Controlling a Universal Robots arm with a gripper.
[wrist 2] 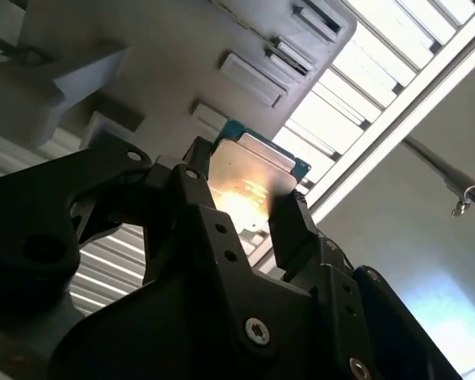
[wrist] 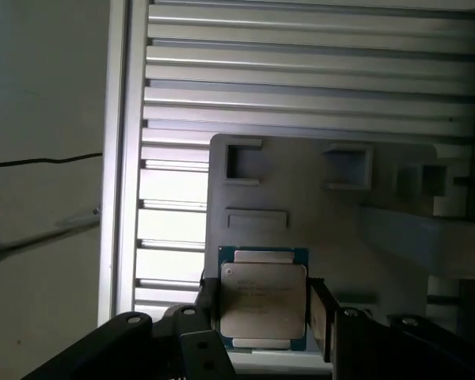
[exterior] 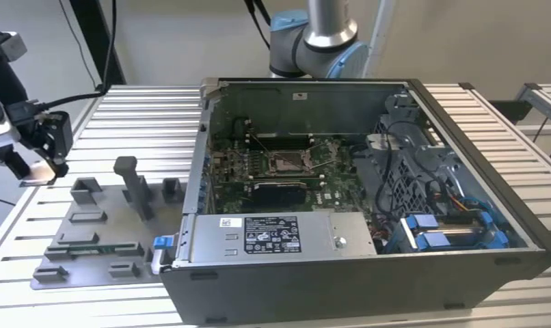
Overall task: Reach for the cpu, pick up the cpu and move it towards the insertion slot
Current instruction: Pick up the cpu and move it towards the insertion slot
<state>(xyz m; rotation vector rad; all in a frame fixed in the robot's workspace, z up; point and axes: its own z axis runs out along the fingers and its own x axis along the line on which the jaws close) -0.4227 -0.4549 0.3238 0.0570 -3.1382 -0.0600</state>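
The cpu sits clamped by its edges in my end effector, over the grey fixture plate on the slatted surface, well apart from the insertion slot. I judge that, with so thin an edge grip, a jolt could tilt or drop it.

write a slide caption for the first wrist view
Gripper clamping the cpu by two opposite edges, over the grey fixture plate on the slatted table.

The fixture plate lies at the exterior view's left, the insertion slot inside the case.
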